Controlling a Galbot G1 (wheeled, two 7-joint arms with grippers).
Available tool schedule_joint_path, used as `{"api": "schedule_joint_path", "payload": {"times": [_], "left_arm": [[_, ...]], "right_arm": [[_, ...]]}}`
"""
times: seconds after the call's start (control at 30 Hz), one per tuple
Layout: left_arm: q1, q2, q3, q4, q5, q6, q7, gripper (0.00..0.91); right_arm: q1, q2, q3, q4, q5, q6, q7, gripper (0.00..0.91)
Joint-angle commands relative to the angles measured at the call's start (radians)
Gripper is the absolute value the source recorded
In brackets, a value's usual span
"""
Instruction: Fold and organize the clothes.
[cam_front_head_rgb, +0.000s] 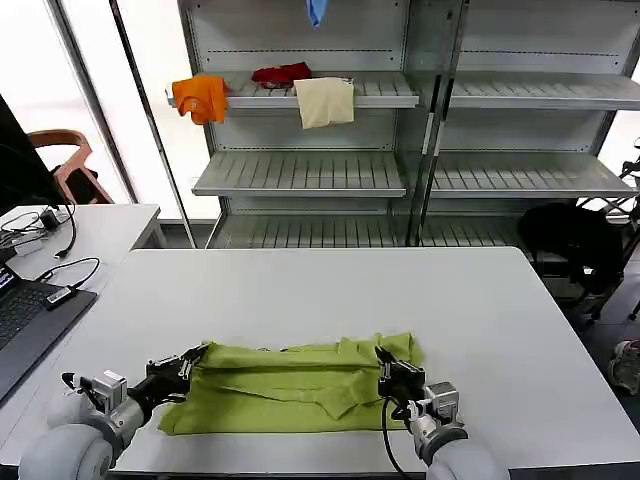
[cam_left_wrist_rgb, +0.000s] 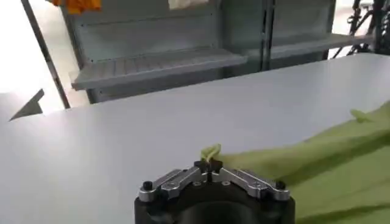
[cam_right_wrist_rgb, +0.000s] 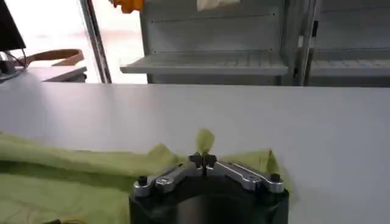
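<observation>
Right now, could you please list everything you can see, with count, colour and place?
T-shirt: one, lime-green, partly folded on the near part of the table.
Table: one, white, in front of the robot.
Shelving: grey metal racks behind the table.
Garments on shelf: three, orange, red, cream, upper shelf.
Blue cloth: one, hanging at top.
Laptop: one, dark, side desk at left, beside cables.
Black bag: one, on the floor at right.
Left end effector: shut on the shirt's left edge.
Right end effector: shut on the shirt's right edge.
</observation>
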Motion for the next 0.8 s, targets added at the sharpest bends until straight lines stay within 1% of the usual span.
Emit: {"api": "schedule_joint_path", "payload": {"times": [0.03,0.13,0.2,0.23,0.27,0.3,0.37,0.47,0.67,0.8], "left_arm": [[0.023,-0.004,0.002,-0.014,0.069,-0.005,0.008,0.010],[0.025,-0.007,0.004,-0.014,0.082,-0.008,0.007,0.010],[0.026,-0.010,0.005,-0.016,0.088,-0.007,0.007,0.030],[0.029,-0.011,0.006,-0.019,0.089,-0.006,0.005,0.907],[0.031,-0.013,0.007,-0.022,0.096,-0.004,0.003,0.907],[0.032,-0.015,0.007,-0.024,0.096,-0.007,0.001,0.907],[0.037,-0.017,0.005,-0.031,0.098,-0.010,-0.002,0.907],[0.041,-0.020,0.002,-0.044,0.095,-0.009,-0.007,0.907],[0.049,-0.050,-0.015,-0.104,0.020,0.003,-0.049,0.907],[0.064,-0.085,-0.033,-0.146,-0.038,0.014,-0.140,0.907]], "right_arm": [[-0.031,0.006,0.002,0.010,-0.053,0.000,-0.012,0.000],[-0.032,0.010,0.002,0.006,-0.069,0.001,-0.016,0.000],[-0.033,0.011,0.003,0.006,-0.073,0.001,-0.017,0.000],[-0.034,0.012,0.002,0.006,-0.082,0.001,-0.015,0.181],[-0.034,0.012,0.002,0.007,-0.095,0.001,-0.014,0.907],[-0.035,0.013,0.002,0.008,-0.100,0.001,-0.013,0.907],[-0.039,0.018,0.004,0.006,-0.171,0.002,-0.021,0.907],[-0.050,0.033,0.011,0.014,-0.201,0.003,-0.032,0.907],[-0.063,0.032,0.030,0.086,-0.210,0.006,-0.033,0.907],[-0.045,0.023,0.053,0.148,-0.236,0.007,-0.030,0.907]]}}
